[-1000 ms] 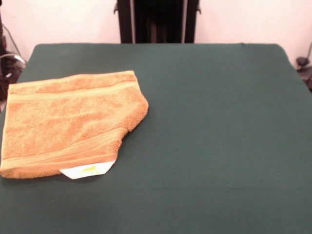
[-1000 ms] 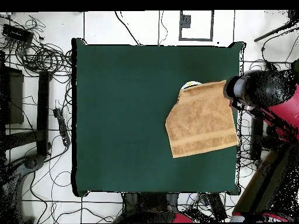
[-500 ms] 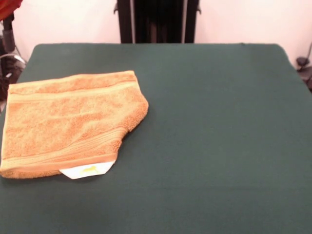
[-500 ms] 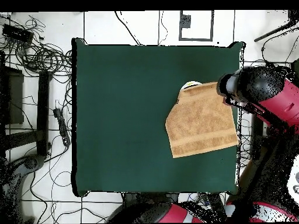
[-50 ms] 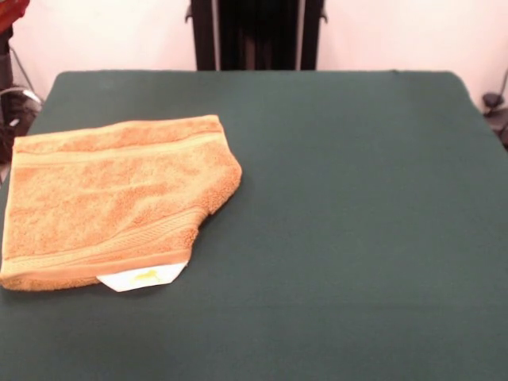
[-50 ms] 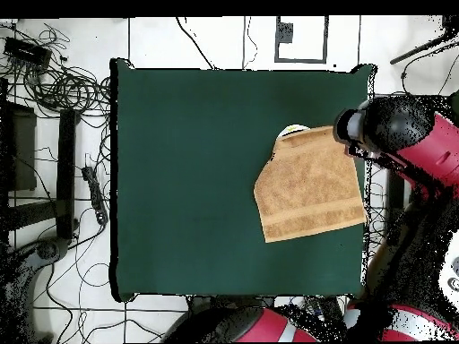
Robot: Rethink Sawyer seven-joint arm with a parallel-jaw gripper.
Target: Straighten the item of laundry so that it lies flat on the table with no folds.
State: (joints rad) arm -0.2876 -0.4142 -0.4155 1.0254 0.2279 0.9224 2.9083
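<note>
The item of laundry (image 5: 111, 198) is an orange-tan towel lying folded at the left side of the table (image 5: 357, 222) in the front view, with stripe bands along its far and near edges. A white tag (image 5: 141, 277) pokes out from under its near edge. From overhead the towel (image 6: 309, 184) sits against the table's right edge. The red and black arm ends in a black wrist over the towel's upper right corner, and the gripper (image 6: 352, 133) beneath it is hidden. In the front view only a red bit of the arm (image 5: 9, 11) shows at the top left.
Cables and floor gear (image 6: 54, 81) lie left of the table in the overhead view. The arm's red links (image 6: 421, 152) reach along the table's right side. A dark stand (image 5: 255, 33) rises behind the far edge.
The arm's black end has shifted slightly left, closer over the towel's corner at the table edge. The towel has not moved.
</note>
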